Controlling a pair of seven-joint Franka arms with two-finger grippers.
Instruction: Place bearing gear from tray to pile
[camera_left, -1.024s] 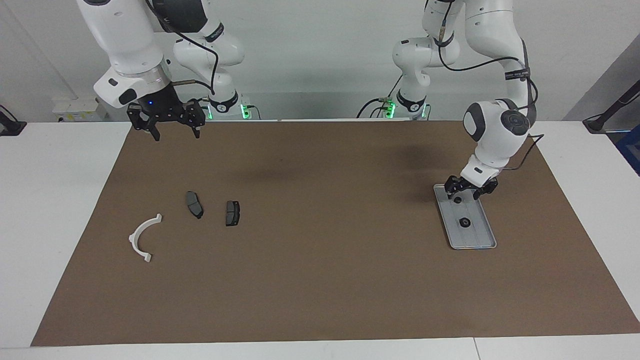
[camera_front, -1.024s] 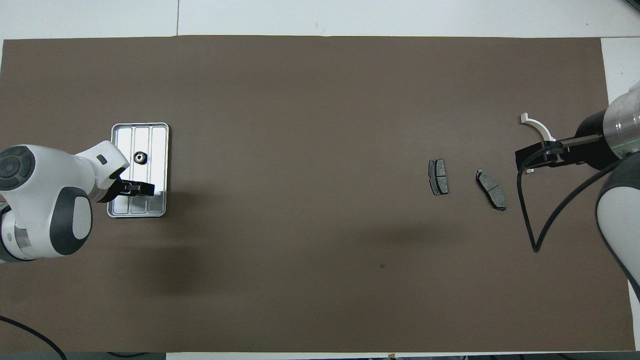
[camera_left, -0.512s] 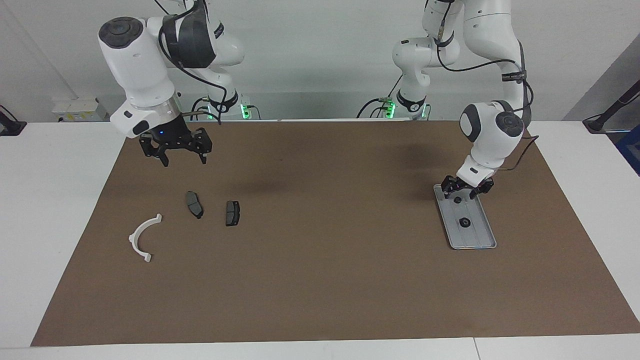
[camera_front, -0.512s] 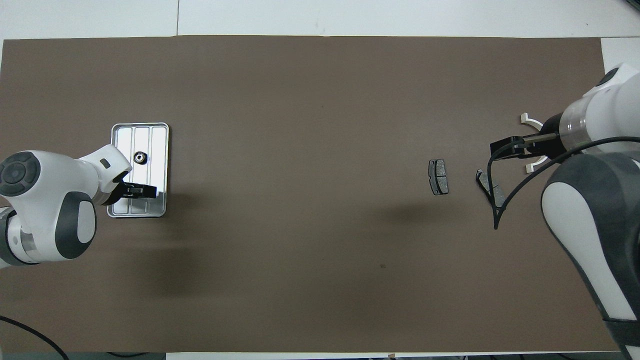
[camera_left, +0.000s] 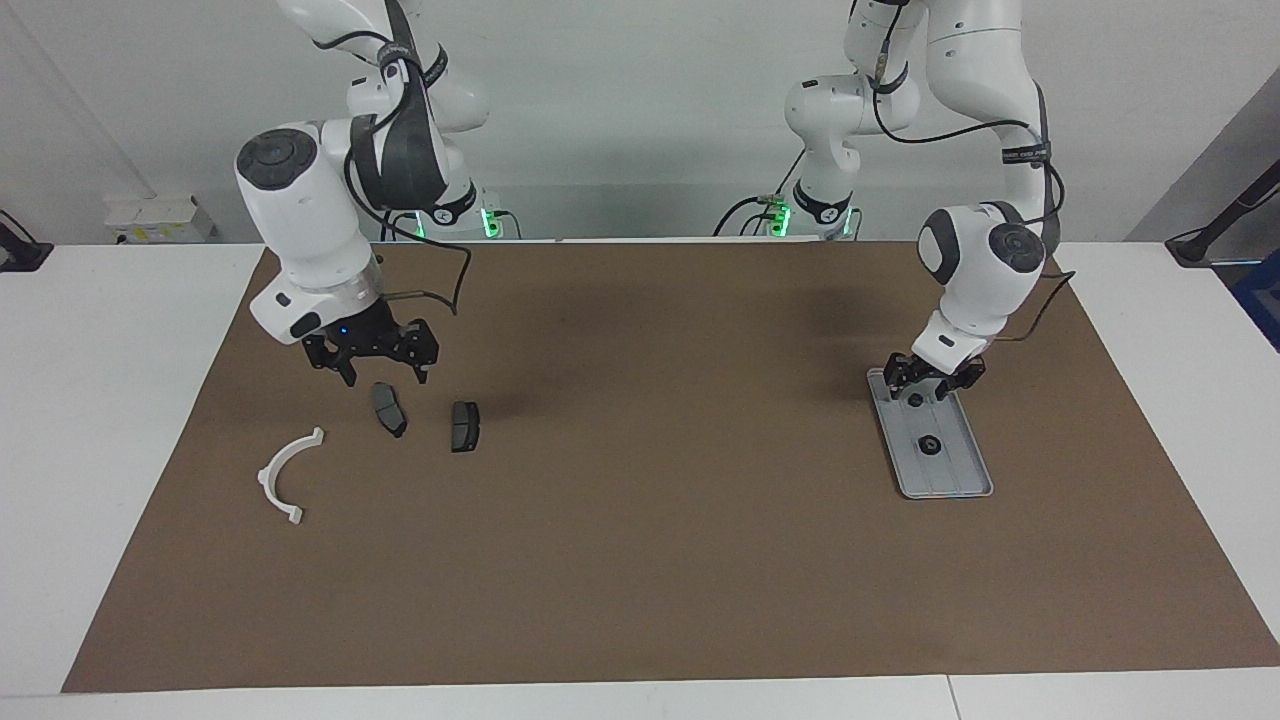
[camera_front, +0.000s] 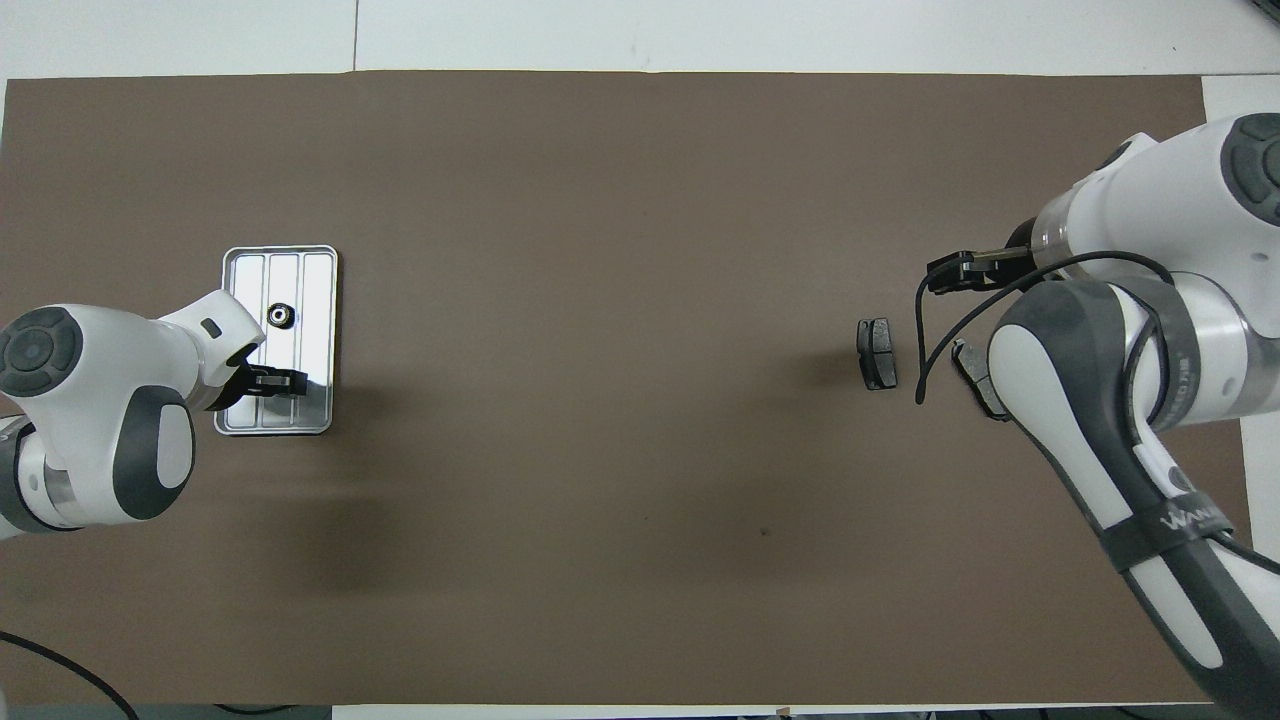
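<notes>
Left gripper (camera_left: 933, 385), low in the tray (camera_left: 950, 470), has narrowed around the nearer small dark gear (camera_left: 915, 399); whether it grips, I cannot tell. Right gripper (camera_left: 384, 370), fingers apart, has descended over the pile (camera_left: 390, 410).

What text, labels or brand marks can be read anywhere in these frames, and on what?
"WAN...": pale lettering on the black band around the right arm, cut off and only partly legible.
Small white print on the black cable strap on the left arm: too small to read.
Nothing else carries text.
</notes>
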